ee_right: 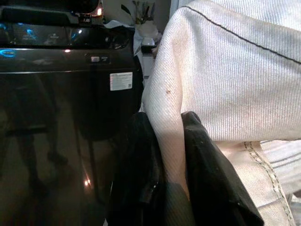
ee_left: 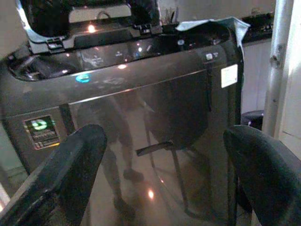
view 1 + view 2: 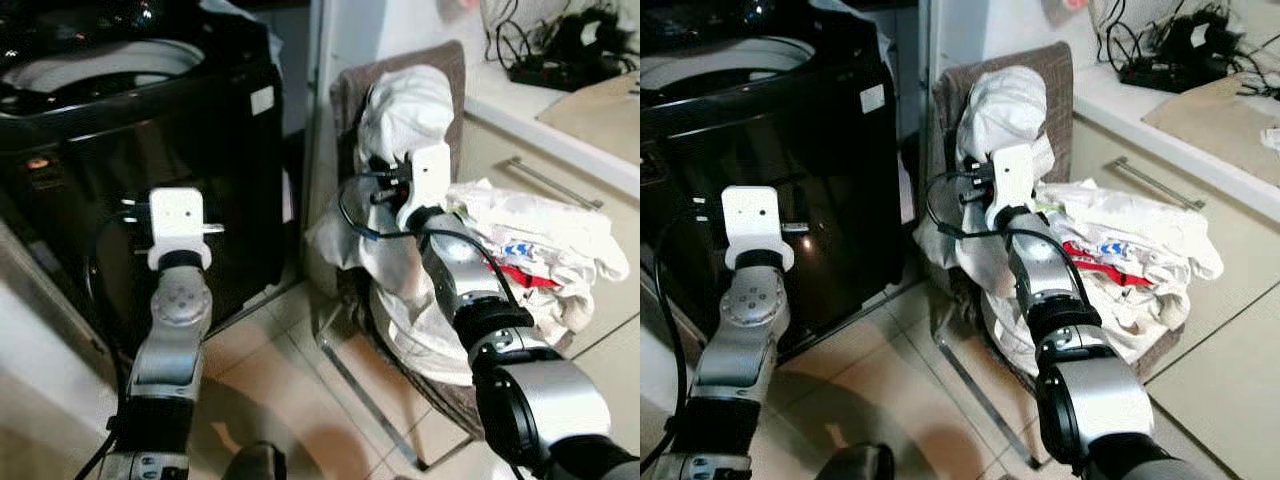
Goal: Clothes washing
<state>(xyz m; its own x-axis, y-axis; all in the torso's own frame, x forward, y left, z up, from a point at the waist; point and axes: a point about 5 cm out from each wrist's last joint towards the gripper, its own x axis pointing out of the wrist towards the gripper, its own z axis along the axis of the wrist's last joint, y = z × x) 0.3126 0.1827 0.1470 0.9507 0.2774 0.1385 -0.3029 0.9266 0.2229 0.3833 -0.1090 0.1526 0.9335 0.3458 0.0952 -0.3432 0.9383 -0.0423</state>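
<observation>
A black top-loading washing machine (image 3: 150, 130) stands at the left, its lid up and the pale drum (image 3: 100, 65) showing. To its right a brown chair (image 3: 445, 70) holds a heap of white clothes (image 3: 530, 245). My right gripper (image 1: 171, 188) is raised at the chair's near side and is shut on a fold of a white garment (image 1: 235, 80), which bulges up above it (image 3: 405, 105). My left gripper (image 2: 164, 174) hovers open in front of the washer's glossy front panel, its fingers (image 2: 61, 174) wide apart with nothing between them.
A white counter (image 3: 560, 60) with a power strip and cables runs along the right, over cabinets with a metal handle (image 3: 550, 180). A metal frame (image 3: 370, 400) lies on the tiled floor below the chair. A white door frame (image 3: 318, 120) separates washer and chair.
</observation>
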